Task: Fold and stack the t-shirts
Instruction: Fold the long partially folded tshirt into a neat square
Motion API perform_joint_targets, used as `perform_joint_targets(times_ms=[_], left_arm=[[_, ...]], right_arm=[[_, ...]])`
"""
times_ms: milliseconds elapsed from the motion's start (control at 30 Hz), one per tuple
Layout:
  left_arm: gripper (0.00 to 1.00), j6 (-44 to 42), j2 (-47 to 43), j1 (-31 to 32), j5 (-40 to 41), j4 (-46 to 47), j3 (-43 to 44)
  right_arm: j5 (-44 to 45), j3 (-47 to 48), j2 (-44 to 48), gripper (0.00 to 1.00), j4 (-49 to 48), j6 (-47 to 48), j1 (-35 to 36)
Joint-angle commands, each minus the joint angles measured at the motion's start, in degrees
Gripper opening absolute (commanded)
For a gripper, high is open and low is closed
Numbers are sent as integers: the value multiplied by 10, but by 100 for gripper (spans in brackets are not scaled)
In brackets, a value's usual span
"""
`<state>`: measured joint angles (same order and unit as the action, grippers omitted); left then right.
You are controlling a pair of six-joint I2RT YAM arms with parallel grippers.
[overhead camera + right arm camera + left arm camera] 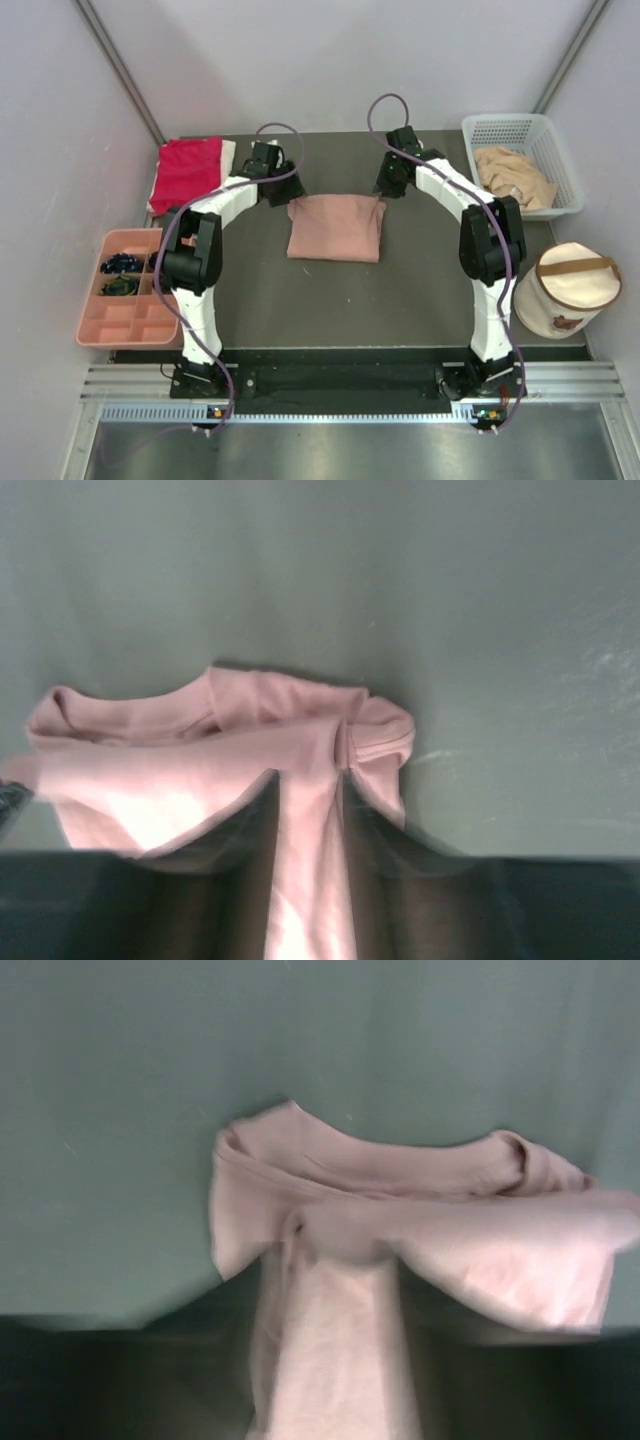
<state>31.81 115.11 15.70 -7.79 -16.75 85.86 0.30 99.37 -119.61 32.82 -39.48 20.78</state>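
A dusty-pink t-shirt (335,228), folded into a rough rectangle, lies in the middle of the dark table. My left gripper (287,198) is opening at its far left corner; in the left wrist view the pink cloth (330,1330) runs up between the jaws. My right gripper (382,192) is opening at the far right corner; the pink cloth (305,850) lies between its jaws too. A red t-shirt (187,172) lies folded on a white one (228,152) at the far left. A tan t-shirt (512,177) sits crumpled in a white basket (565,170).
A pink compartment tray (128,290) with small dark items stands at the left edge. A round cream bag with a brown strap (566,287) stands at the right. Walls close in on both sides.
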Motion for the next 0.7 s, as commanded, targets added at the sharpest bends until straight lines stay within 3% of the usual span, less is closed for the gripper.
perform_joint_targets(times_ms=[0,67,267,533,667], left_arm=[[99,-3,10,-39,32,7,59],[99,3,1,-63,31,7,64],[99,-5,-49,-74,15,8,37],[99,-4,-146,-48,-41,19,-105],[99,1,-202,-31,-34,24,-176]], right_arm=[[46,43,7,43,1,36,-34],[60,36,20,52,-2,45,-49],[42,-37,96,55,-17,75,-51],[-1,-142,183,58,-5,78,0],[-18,-210,230,71,-20,60,28]])
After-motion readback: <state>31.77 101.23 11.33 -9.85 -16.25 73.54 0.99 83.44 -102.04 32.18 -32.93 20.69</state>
